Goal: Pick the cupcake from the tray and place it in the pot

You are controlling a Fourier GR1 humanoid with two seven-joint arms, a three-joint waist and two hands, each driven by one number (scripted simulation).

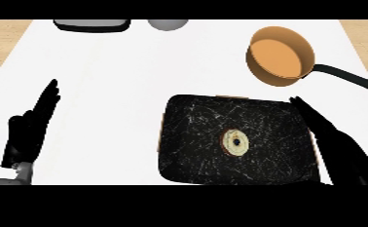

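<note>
A white tabletop (144,75) fills the view, with strips of pale wood showing past its far left and far right corners. At the view's left edge the left hand (28,126) rests open, its fingers straight and pointing away from the robot, holding nothing and well apart from everything else on the surface. Far ahead of that hand and a little to its right, a grey dish with a dark rim (91,25) sits at the far edge of the tabletop, and just to the right of the dish a grey rounded object (168,24) is partly cut off by the same edge. Further right, a black speckled tray (237,141) lies near the robot, immediately to the left of the right hand (334,141). The cupcake (235,141) stands on the tray near its middle, seen from above as a pale ring with a dark centre; it is to the left of the right hand and not touched by it. The right hand lies along the tray's right edge with its fingers straight and extended forward, open and holding nothing. Ahead of the right hand and slightly to its left, the orange pot (280,58) sits tilted toward the viewer, its black handle (341,74) running off to the right.
</note>
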